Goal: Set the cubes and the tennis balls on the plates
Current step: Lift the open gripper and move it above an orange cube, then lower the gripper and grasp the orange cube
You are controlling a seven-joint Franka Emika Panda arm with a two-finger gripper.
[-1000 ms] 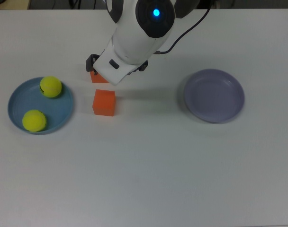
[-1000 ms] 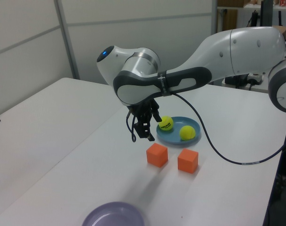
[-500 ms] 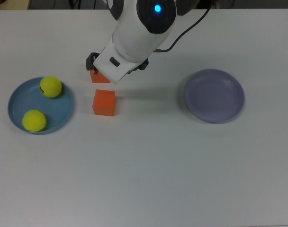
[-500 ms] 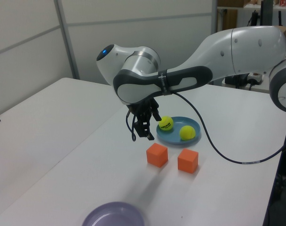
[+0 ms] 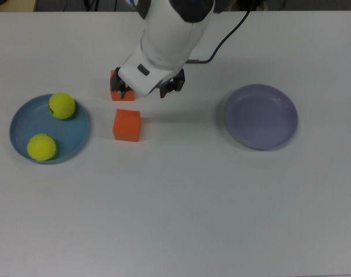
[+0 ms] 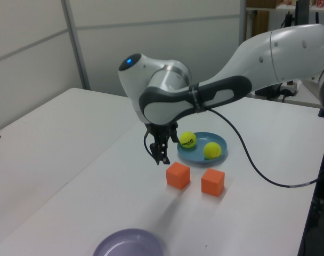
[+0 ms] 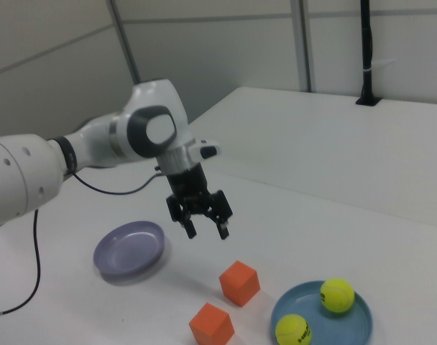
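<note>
On the white table (image 5: 181, 208), the light blue plate (image 5: 19, 124) sits at the top view's left and holds both tennis balls: one with a black printed mark (image 5: 62, 106) toward the far rim, the other (image 5: 41, 147) toward the near rim. The pale lavender plate (image 5: 261, 117) lies well apart at the top view's right with nothing on it. Between the plates, nearer the blue one, are two orange cubes. One cube (image 5: 127, 124) stands in full view on the table; the other cube (image 5: 116, 92) is just beyond it, partly hidden by the arm in the top view. In the right view, the gripper (image 7: 205, 224) hangs in the air above the table, up and to the right view's left of the cubes, its two fingers spread wide apart and holding nothing. A black cable (image 6: 258, 173) trails from the arm.
</note>
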